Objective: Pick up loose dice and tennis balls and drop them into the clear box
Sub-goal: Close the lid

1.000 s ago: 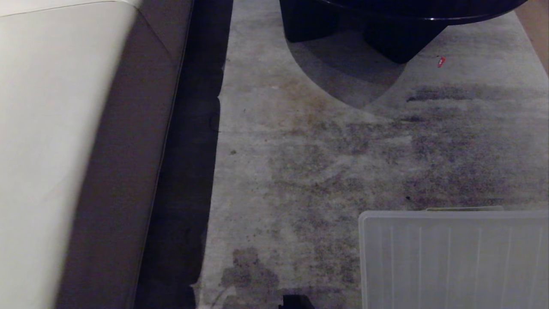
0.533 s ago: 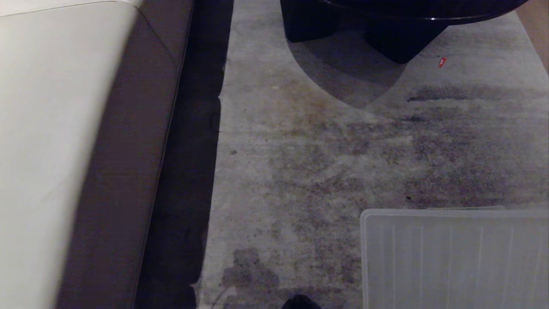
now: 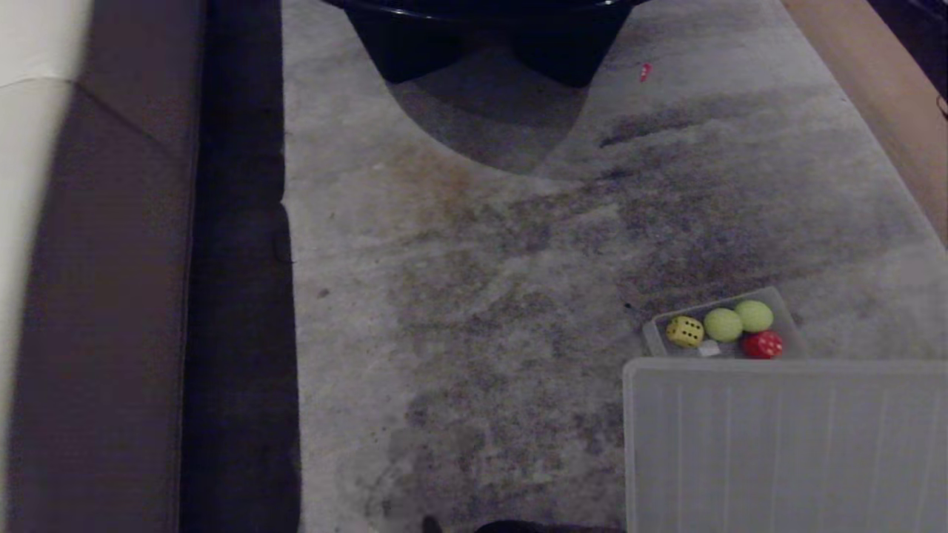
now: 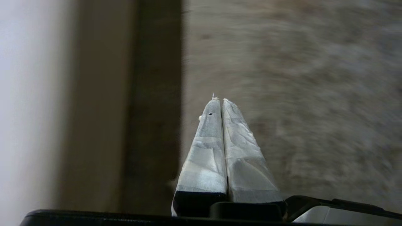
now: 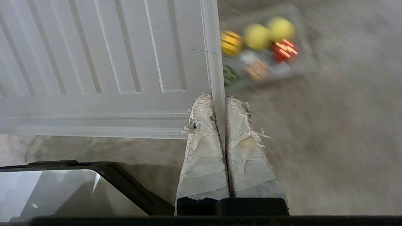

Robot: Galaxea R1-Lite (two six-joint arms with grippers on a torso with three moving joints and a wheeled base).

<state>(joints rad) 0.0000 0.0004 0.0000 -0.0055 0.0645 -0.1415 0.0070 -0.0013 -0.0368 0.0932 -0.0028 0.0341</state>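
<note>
Above the grey carpet [image 3: 474, 311], to the robot's right, a large ribbed plastic lid [image 3: 785, 444] hides part of the clear box [image 3: 786, 309] just beyond it. Inside the box lie two tennis balls [image 3: 723, 324], a yellow die [image 3: 685, 332] and a red die [image 3: 763, 344]. The fuzzy balls likely squash slightly and grip well across the middle; the hard dice look lighter and best pinched on opposite flat faces. Left pincer [image 4: 219, 100] and right pincer [image 5: 219, 97] hang parked with their tips together, both empty.

Head view overlooks rug [image 3: 474, 296]; right wrist (closer) shares lid [image 5: 103, 62].
</note>
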